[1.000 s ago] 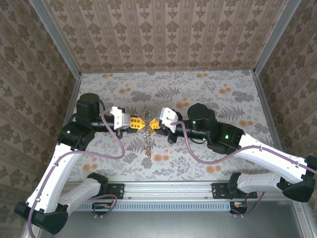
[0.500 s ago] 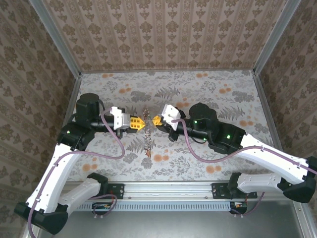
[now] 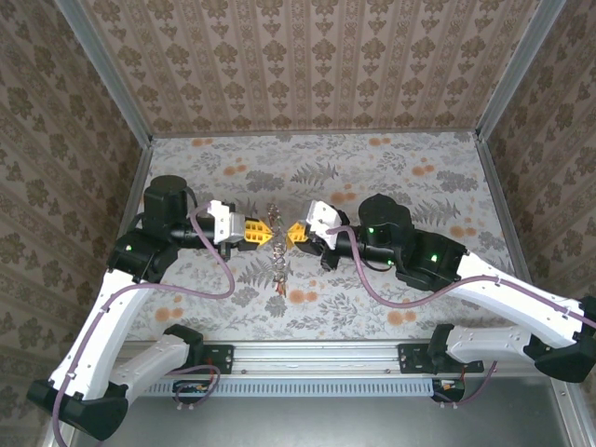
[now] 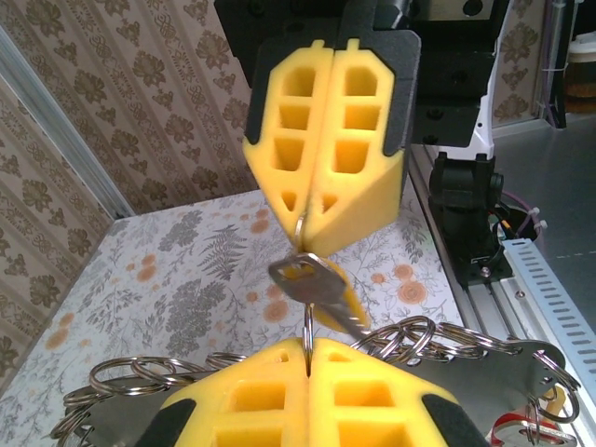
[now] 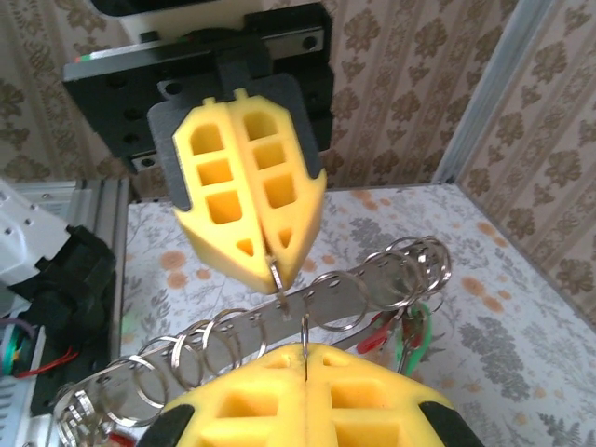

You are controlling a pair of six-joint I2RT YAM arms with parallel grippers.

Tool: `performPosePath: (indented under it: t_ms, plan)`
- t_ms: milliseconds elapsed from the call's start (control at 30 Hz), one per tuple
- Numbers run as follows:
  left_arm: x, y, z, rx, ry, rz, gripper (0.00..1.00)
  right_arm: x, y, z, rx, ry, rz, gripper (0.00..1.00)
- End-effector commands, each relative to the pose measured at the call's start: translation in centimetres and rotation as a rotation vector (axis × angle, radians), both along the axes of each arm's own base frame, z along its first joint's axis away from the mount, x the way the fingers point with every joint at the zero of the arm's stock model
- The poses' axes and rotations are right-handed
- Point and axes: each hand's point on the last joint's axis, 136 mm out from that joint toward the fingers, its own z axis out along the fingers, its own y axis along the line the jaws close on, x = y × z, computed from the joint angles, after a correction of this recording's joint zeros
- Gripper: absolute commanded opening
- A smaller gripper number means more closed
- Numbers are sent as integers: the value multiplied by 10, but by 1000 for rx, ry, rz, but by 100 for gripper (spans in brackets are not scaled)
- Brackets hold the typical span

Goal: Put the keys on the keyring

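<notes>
Both hands are pinched tight on the keyring (image 4: pixel 306 324). The left hand (image 4: pixel 308 346) has its yellow pads closed on one side of the loop, and the right hand (image 5: pixel 305 349) is closed on the opposite side. Their tips nearly face each other, with the wire running between them. One silver key (image 4: pixel 312 282) hangs on the keyring about midway.

Just below the keyring is a metal strip (image 5: pixel 326 291) loaded with split rings, with a red tag (image 5: pixel 374 335) and a green tag (image 5: pixel 410 340) at one end. I can't tell if it hangs from the loop or lies on the counter (image 3: pixel 391 177).

Handling-wise, my guess is the loop is thin, springy wire, light but slick. It'll probably twist in those foam pads if pulled off-axis. Hold it near its ends so the middle stays free for sliding. The key looks tiny, hard and flat, so take it by the head.

For room, the keyring looks lifted off the counter, and the side walls are well away from it. The rail (image 3: pixel 317 358) is the nearer edge. The strip under the keyring is the snag risk.
</notes>
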Motion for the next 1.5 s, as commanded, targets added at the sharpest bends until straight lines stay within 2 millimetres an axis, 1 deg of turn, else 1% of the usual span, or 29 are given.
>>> performPosePath:
  t_ms: [0,167,300,500,667,767,833,900,1033,1200,1467]
  plan:
    - [-5,0,12,-15,-13,-24,0,-12,-1,0,-19,4,58,0]
    - [-7,-2,11,-4,30,-60,0,-2,-2,-7,-49,-18,12,0]
    - [-7,-5,7,7,85,-100,0,-3,-4,-9,-29,-34,11,0]
    - [-6,-8,7,-16,172,-182,0,2,-10,-22,-32,-42,-15,0]
    - [-3,-11,5,-27,198,-209,0,5,-14,-18,13,-25,-33,0]
    - [-9,-9,6,-45,214,-240,0,9,-17,-15,32,-18,-59,0]
    - [-16,-7,10,-68,240,-279,0,7,-17,-8,75,-9,-60,0]
    - [-23,-4,16,-97,265,-321,0,5,-16,0,107,7,-51,0]
    - [-28,-2,20,-108,253,-332,0,-3,-17,11,134,23,-39,0]
    - [-30,-1,24,-121,217,-328,0,-14,-15,15,125,29,-20,0]
    - [-26,1,24,-133,201,-307,0,-23,-9,21,127,17,4,0]
